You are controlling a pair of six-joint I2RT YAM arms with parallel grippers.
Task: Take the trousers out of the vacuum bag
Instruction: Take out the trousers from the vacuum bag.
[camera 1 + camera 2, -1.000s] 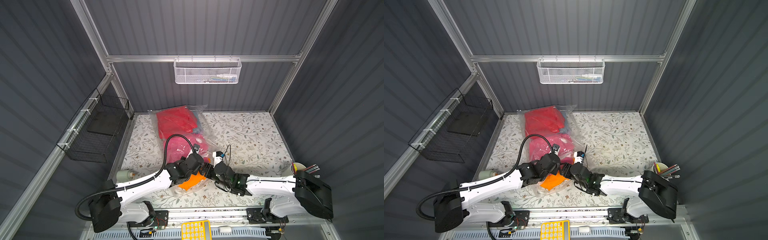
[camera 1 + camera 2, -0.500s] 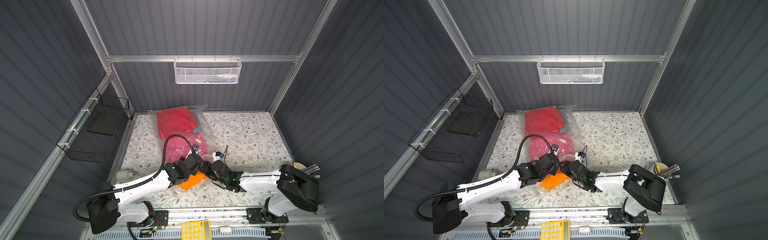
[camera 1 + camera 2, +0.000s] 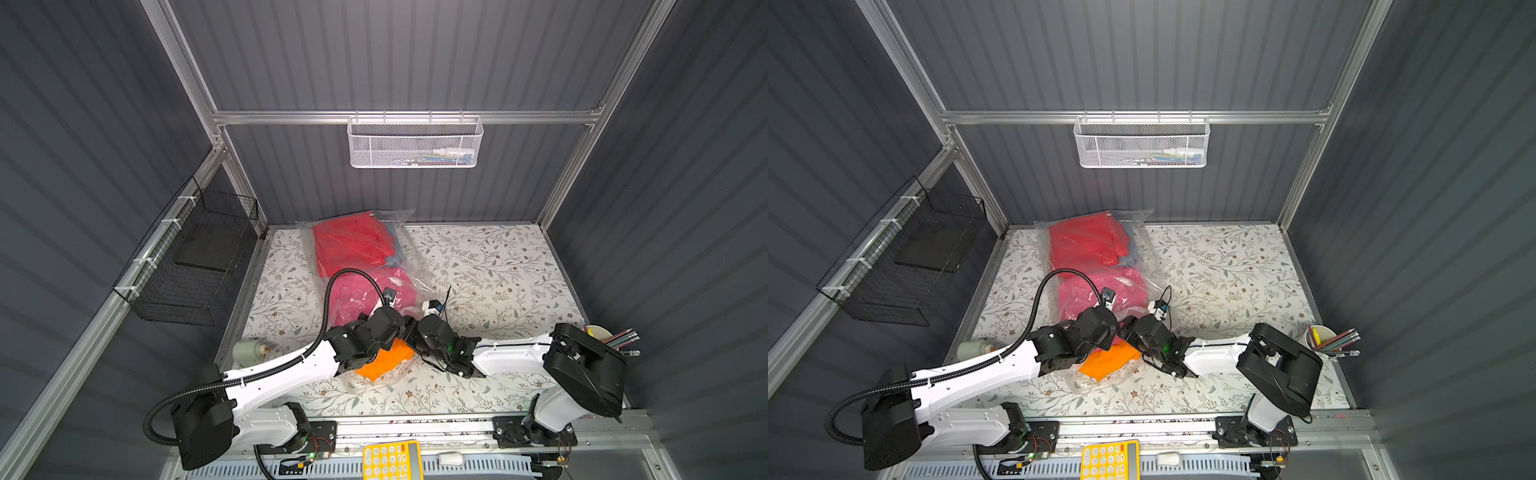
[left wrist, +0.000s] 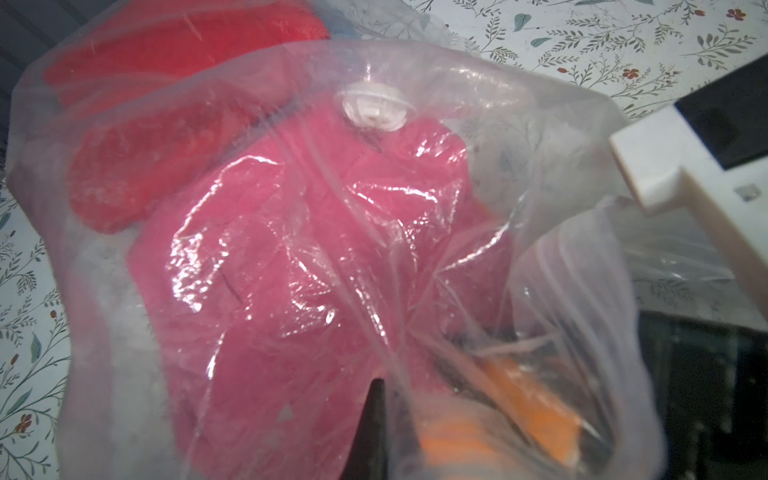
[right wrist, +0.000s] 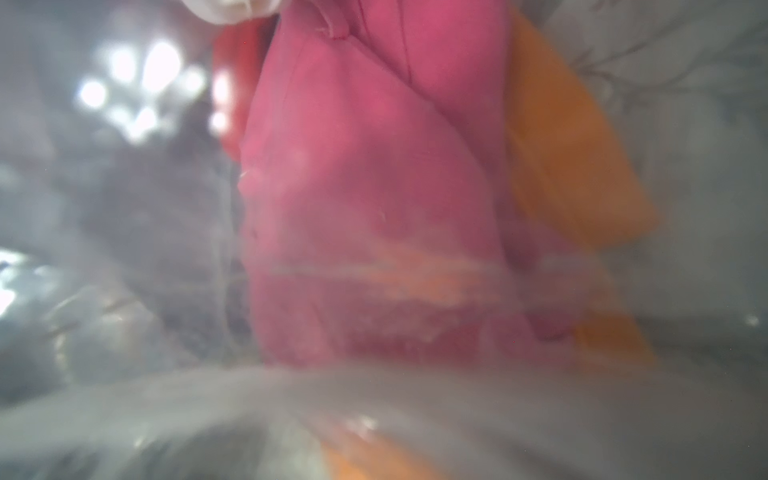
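Note:
The clear vacuum bag (image 3: 415, 274) lies lengthwise on the table in both top views, its white valve cap (image 4: 376, 108) facing up. Inside are trousers: red (image 3: 349, 245) at the far end, a light blue edge (image 3: 392, 259) beside them, hot pink (image 3: 357, 295) in the middle, and orange (image 3: 384, 361) at the near mouth. My left gripper (image 3: 400, 331) is shut on the bag's film at the mouth, where a dark fingertip (image 4: 376, 415) pinches plastic. My right gripper (image 3: 412, 332) faces it at the same mouth. Its view is blurred by plastic, with pink (image 5: 365, 166) and orange (image 5: 569, 166) cloth close ahead.
A black wire basket (image 3: 199, 257) hangs on the left wall and a white mesh basket (image 3: 415, 143) on the back wall. A cup of pencils (image 3: 602, 336) stands at the near right, a white bottle (image 3: 247, 351) at the near left, and a yellow calculator (image 3: 390, 459) in front.
The right arm's elbow has folded up and swung inward, and its gripper has pushed slightly further left at the bag's mouth. The left arm and the bag have stayed put.

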